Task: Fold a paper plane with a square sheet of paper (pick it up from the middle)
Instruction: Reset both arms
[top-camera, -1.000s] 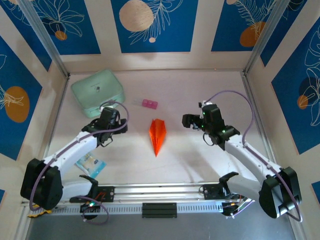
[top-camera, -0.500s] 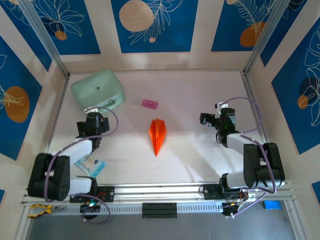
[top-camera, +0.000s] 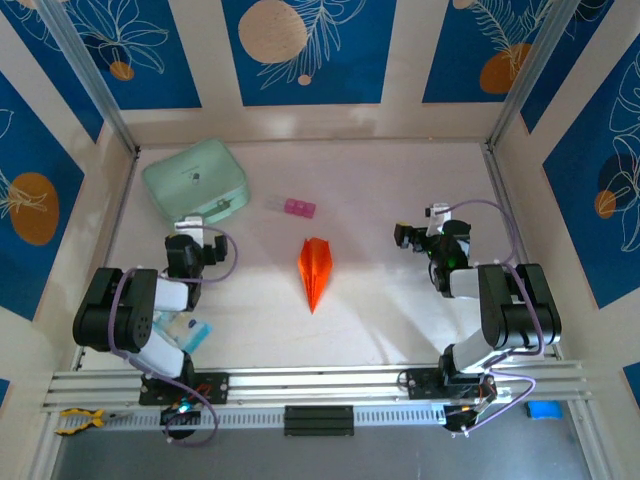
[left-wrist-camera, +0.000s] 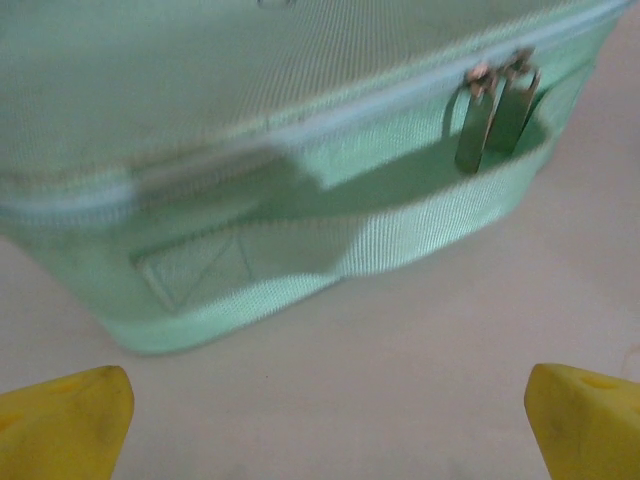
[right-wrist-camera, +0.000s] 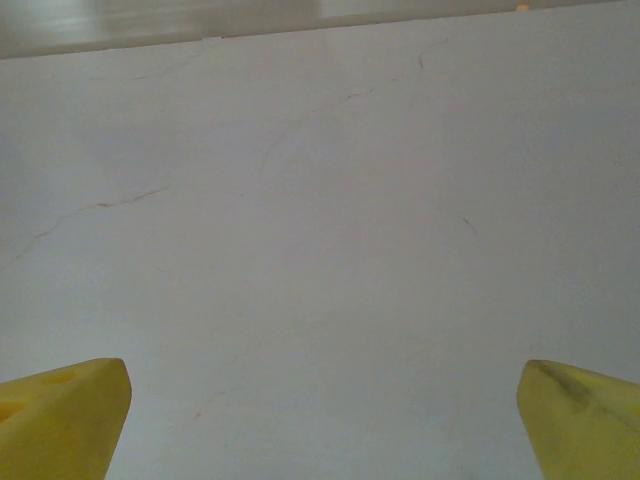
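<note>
The tabletop (top-camera: 400, 180) holds one orange paper plane (top-camera: 315, 272) at its middle, one mint-green case (top-camera: 195, 185) at the far left, one small pink block (top-camera: 298, 208) just beyond the plane, and one small blue-and-clear packet (top-camera: 185, 328) at the near left. On the case's front, the left wrist view shows two metal zipper pulls (left-wrist-camera: 495, 115) hanging side by side. There are two robot arms, one at the near left (top-camera: 130, 310) and one at the near right (top-camera: 505, 310), and one small blue item (top-camera: 543, 409) lies off the tabletop at the near right corner.

Pale table (top-camera: 400, 180) with paper plane (top-camera: 315, 270), mint-green case (top-camera: 195, 180), pink block (top-camera: 298, 208)
</note>
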